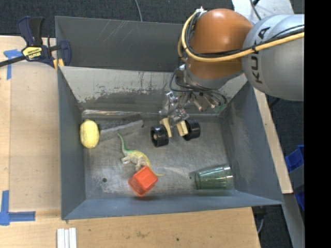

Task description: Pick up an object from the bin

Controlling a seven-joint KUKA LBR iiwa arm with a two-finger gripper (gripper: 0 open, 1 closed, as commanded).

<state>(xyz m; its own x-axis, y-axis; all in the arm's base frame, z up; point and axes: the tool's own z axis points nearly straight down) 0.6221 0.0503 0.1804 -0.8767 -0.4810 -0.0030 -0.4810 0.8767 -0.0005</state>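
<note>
- My gripper (175, 128) hangs low over the bin floor, its two tan fingertips (182, 128) standing apart with a gap between them and nothing pinched
- The thing at hand is a black piece with two round ends (160, 136), one end just outside each fingertip, so its middle seems to lie right under the gap
- I judge the step is the close: I should go straight down until the tips flank the middle, then squeeze evenly
- The round ends may roll, so I must centre first and not nudge one side
- The green toy dinosaur (133, 156) and orange block (143, 181) lie nearer the front wall than my gripper, the green cup (212, 177) likewise, all well apart, so the lift path looks free
</note>
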